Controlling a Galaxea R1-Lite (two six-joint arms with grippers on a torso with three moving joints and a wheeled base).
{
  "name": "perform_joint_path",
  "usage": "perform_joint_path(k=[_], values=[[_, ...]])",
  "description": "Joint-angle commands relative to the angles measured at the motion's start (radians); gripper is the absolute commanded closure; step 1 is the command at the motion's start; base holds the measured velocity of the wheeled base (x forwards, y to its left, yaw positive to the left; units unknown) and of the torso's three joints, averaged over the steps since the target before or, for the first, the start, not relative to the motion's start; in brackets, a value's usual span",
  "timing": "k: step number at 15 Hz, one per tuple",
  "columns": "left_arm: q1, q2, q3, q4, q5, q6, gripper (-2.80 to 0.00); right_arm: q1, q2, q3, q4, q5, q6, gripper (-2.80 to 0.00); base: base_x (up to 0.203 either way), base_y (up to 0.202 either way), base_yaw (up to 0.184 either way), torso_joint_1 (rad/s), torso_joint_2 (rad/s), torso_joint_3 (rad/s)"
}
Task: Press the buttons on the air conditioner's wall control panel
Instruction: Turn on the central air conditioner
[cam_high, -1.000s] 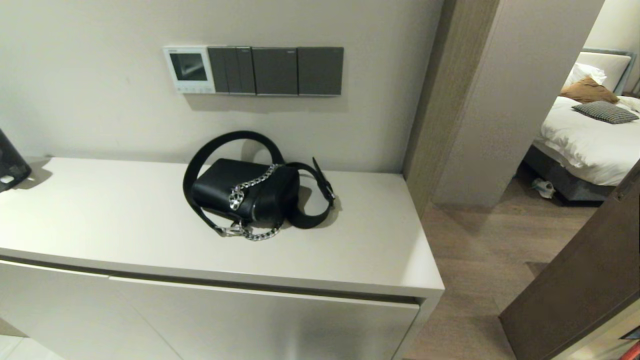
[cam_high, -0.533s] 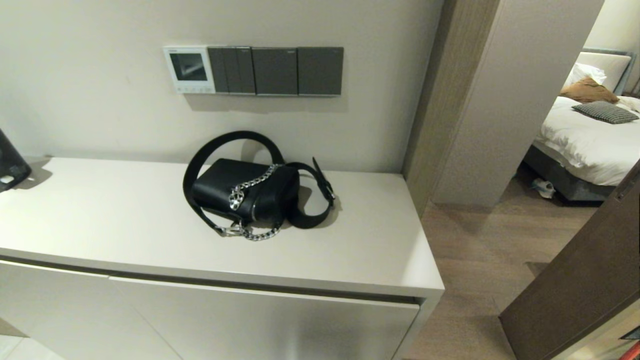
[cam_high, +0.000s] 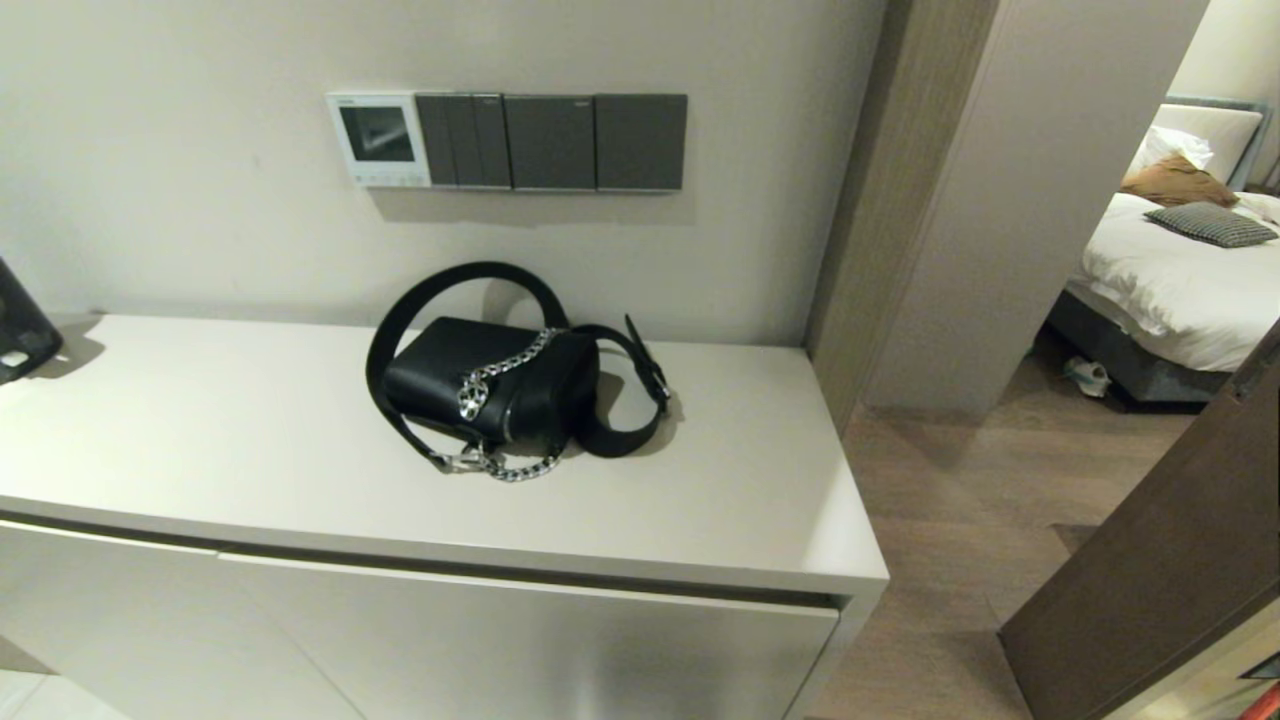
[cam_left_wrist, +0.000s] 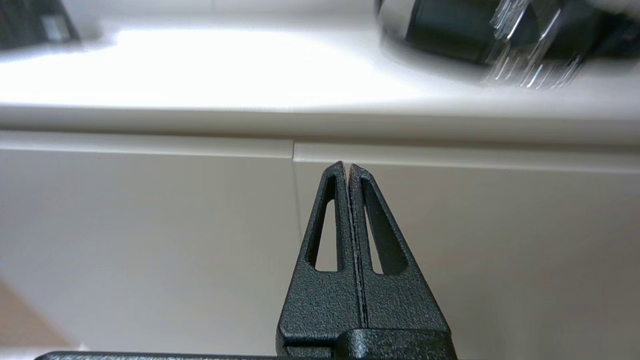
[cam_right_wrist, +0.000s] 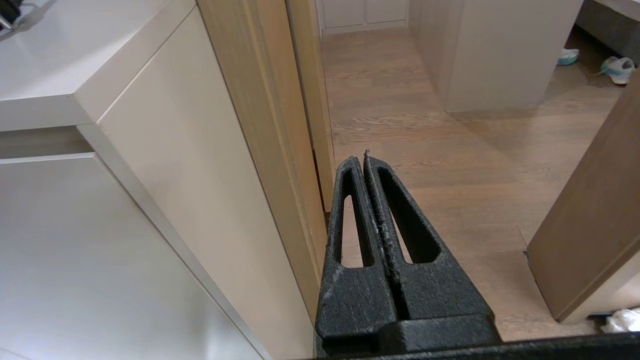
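From the head view nothing has shifted over the past second: the air conditioner's wall control panel (cam_high: 378, 139) sits on the wall at the left end of a row of dark grey switch plates (cam_high: 552, 141), its screen dark, and the buttons (cam_high: 389, 179) run along its bottom strip, untouched. Neither arm shows in this view, so the pressing has, by my reading, not begun and the whole approach is still ahead. Below the panel a white counter (cam_high: 700, 500) juts out from the wall, and a black handbag (cam_high: 490, 385) with a chain and a looped strap lies on it almost directly under the panel; an arm rising to the buttons would have to clear both the counter's front edge and that bag. A dark object (cam_high: 22, 325) sits at the counter's far left edge. In the left wrist view the left gripper (cam_left_wrist: 347, 166) has its fingers pressed together with nothing between them, low in front of the cabinet doors (cam_left_wrist: 150, 225), just under the counter's lip, the bag blurred above. In the right wrist view the right gripper (cam_right_wrist: 361, 159) is likewise clenched and empty, hanging beside the cabinet's end, over the wooden floor (cam_right_wrist: 425, 125) near the doorway.
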Motion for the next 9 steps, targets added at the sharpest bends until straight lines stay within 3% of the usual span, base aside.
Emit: perform_joint_path(k=[1,9], values=[[0.001,0.125,-0.115,0.008,-0.023,0.000,0.00,0.000,0.002,0.000,0.000,0.002,-0.001,0.00,0.000,0.000,0.000,0.000,0.00,0.000],[-0.001,0.900,-0.598,-0.116,-0.089,-0.069,0.00,0.000,0.002,0.000,0.000,0.001,0.000,0.00,0.000,0.000,0.000,0.000,0.00,0.000]])
